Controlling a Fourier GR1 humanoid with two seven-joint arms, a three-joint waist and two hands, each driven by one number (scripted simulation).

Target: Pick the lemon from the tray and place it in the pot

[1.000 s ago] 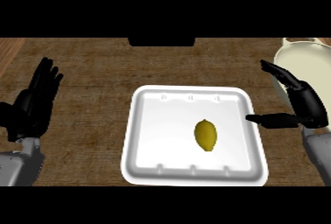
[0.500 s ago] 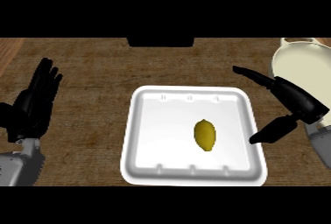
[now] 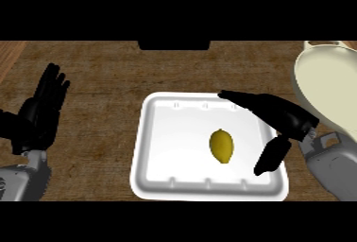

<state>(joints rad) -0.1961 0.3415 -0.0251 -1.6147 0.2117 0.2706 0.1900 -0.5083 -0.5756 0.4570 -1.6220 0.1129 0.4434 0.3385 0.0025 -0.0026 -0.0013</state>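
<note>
A yellow lemon lies a little right of centre in the white tray. My right hand hangs open over the tray's right edge, fingers stretched toward the tray's far side and thumb pointing down beside the lemon, not touching it. The cream pot stands at the far right, partly cut off by the view's edge. At the left, my left hand rests open with fingers up, well away from the tray.
The brown wooden counter runs all round the tray. A dark object sits at the counter's far edge, top centre.
My right hand has moved left from beside the pot to over the tray's right edge, still open and nearing the lemon. The left hand and the lemon have stayed put.
</note>
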